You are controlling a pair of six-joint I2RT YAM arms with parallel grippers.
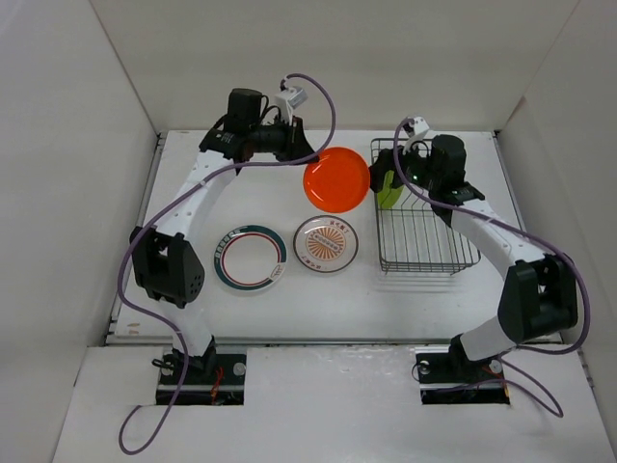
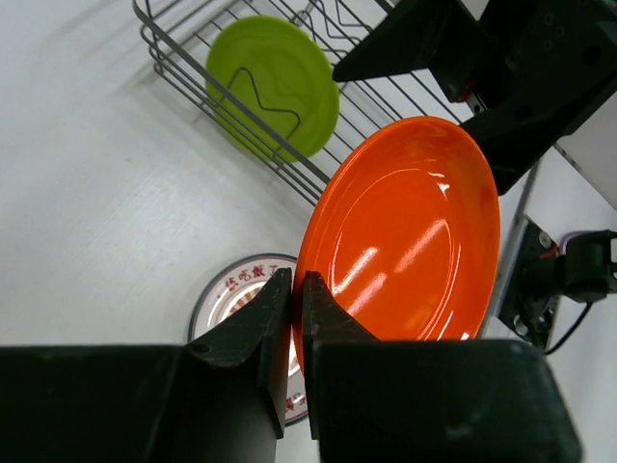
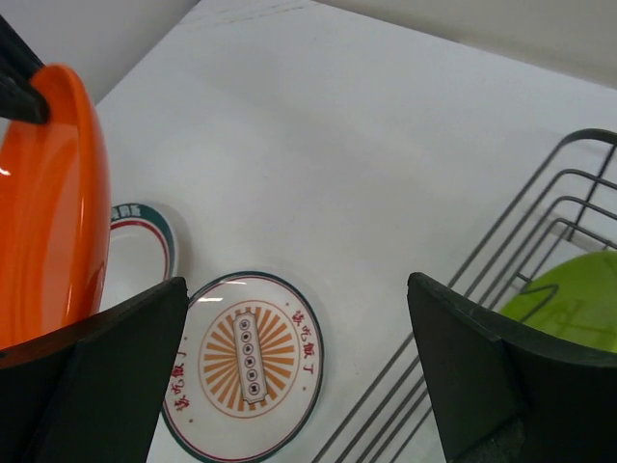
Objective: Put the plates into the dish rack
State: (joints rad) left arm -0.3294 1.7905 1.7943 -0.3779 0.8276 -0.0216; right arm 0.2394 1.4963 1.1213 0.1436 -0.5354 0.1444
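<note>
My left gripper (image 1: 295, 147) is shut on the rim of the orange plate (image 1: 336, 179) and holds it tilted above the table, left of the dish rack (image 1: 424, 253). In the left wrist view the fingers (image 2: 265, 328) pinch the orange plate's (image 2: 410, 231) edge. The lime green plate (image 1: 388, 191) stands in the rack's far left corner; it also shows in the left wrist view (image 2: 275, 82). My right gripper (image 1: 384, 174) is open and empty above that corner. The ringed white plate (image 1: 250, 258) and the orange-pattern plate (image 1: 326, 243) lie flat on the table.
White walls enclose the table on three sides. The rack's wire rim (image 3: 540, 207) is at the right of the right wrist view, with the patterned plate (image 3: 246, 362) below and the orange plate (image 3: 48, 203) at the left.
</note>
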